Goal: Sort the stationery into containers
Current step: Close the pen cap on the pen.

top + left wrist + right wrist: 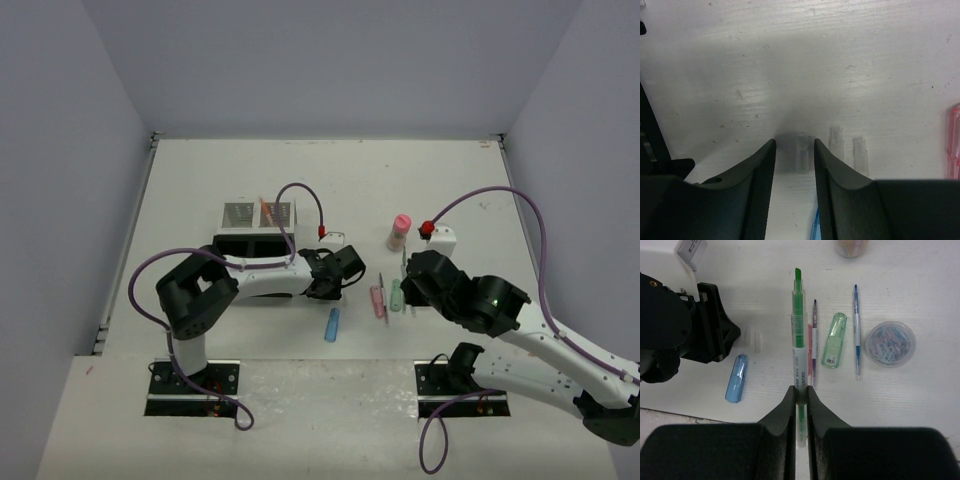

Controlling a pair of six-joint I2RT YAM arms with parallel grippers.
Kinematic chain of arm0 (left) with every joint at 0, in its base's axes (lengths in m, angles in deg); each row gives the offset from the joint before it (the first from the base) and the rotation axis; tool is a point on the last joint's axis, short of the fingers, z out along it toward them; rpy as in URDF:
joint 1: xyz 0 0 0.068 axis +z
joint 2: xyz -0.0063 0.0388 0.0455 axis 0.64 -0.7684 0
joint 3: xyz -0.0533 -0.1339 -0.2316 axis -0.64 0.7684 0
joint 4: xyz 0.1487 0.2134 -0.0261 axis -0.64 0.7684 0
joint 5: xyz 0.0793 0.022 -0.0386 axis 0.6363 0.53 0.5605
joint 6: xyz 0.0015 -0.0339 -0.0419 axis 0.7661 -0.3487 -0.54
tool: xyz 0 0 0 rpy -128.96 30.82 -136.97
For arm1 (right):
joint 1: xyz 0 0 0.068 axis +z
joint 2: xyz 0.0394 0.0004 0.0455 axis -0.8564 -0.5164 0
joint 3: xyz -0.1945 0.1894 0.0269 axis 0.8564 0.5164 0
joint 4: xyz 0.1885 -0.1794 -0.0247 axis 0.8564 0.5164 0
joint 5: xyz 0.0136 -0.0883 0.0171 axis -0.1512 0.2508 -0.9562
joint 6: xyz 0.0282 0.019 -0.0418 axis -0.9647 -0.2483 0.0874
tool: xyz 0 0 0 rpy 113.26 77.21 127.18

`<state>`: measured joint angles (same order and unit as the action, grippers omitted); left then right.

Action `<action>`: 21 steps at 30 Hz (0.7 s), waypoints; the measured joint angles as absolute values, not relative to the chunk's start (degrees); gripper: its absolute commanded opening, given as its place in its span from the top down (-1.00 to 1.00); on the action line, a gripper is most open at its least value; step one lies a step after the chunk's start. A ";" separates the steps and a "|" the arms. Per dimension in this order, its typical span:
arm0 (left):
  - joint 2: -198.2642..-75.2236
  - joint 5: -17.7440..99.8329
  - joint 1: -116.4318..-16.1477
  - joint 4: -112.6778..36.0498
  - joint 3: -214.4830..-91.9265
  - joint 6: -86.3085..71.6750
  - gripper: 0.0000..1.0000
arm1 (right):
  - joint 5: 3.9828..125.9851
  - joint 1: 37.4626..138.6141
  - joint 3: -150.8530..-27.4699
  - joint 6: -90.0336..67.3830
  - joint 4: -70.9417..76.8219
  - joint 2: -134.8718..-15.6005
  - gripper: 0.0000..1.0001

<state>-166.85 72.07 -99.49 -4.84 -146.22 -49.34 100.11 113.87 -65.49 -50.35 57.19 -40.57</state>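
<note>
table (230, 170): white, scuffed | walls (330, 60): plain grey, three sides

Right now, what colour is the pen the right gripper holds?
Green pen, best in the right wrist view.

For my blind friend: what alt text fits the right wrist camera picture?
The right pincer is shut on a green highlighter. Around it on the white table lie a green capsule, a blue pen, a tub of paper clips and a blue capsule.

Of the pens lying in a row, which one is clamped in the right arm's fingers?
The green highlighter: its barrel sits between the right fingers, while the pink pen, purple pen and blue pen lie free beside it.
</note>
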 measured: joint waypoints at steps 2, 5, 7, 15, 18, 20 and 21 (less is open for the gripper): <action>-167.16 72.08 -99.49 -4.87 -146.55 -49.66 0.70 | 100.09 113.87 -65.49 -50.33 57.17 -40.57 1.00; -167.35 72.07 -99.49 -4.91 -146.79 -49.71 0.97 | 99.96 113.87 -65.49 -50.28 57.17 -40.57 1.00; -167.44 72.02 -99.50 -5.03 -146.92 -49.85 1.00 | 99.78 113.87 -65.38 -50.11 56.92 -40.54 1.00; -167.42 72.10 -99.56 -5.18 -146.94 -49.98 1.00 | 97.78 113.84 -63.53 -48.95 54.70 -39.93 1.00; -166.94 72.63 -99.56 -5.04 -146.92 -49.83 1.00 | 95.00 113.75 -61.97 -47.22 51.80 -38.91 1.00; -165.98 73.32 -99.56 -5.09 -146.90 -49.32 1.00 | 92.60 113.72 -60.48 -45.89 49.16 -37.82 1.00; -164.94 73.70 -99.56 -5.27 -146.83 -48.77 1.00 | 90.99 113.72 -59.67 -45.29 47.69 -37.11 1.00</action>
